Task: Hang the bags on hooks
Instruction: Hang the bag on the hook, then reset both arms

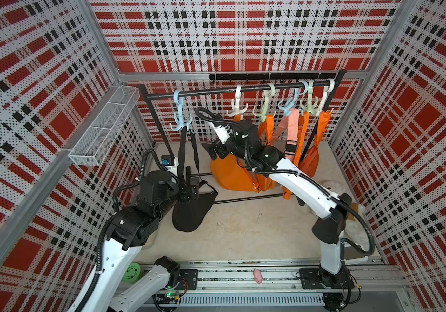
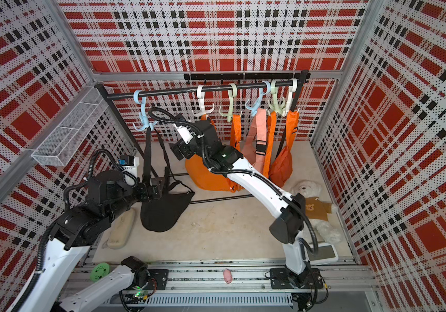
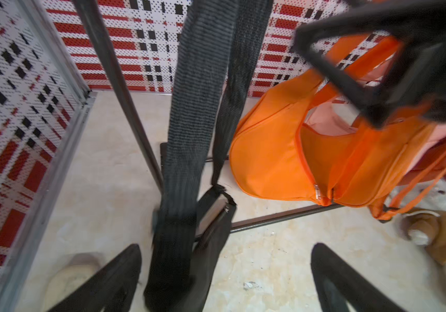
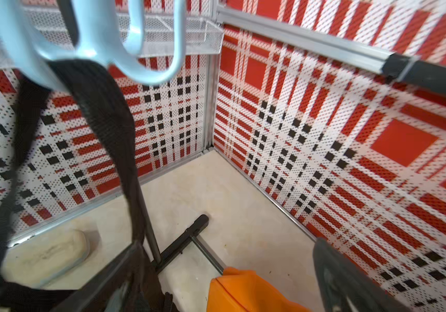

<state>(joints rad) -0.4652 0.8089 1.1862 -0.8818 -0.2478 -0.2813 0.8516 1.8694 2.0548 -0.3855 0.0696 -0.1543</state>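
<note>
Nearest, the left gripper [image 3: 225,246] is seen with jaws spread wide; the strap [image 3: 194,113] is passed loosely between them, ungrasped. The black bag [image 1: 192,210] is hung toward the bench's left edge, under the rail's [image 1: 243,90] left end. Farther back, the right gripper [image 4: 227,244] is also released, beside the blue hook [image 1: 180,118] over which the strap is looped. Both arms are best withdrawn straight, so the strap is not dragged off. How deep the strap is seated is blurred; whether the bag's bottom is rested on the bench cannot be told.
</note>
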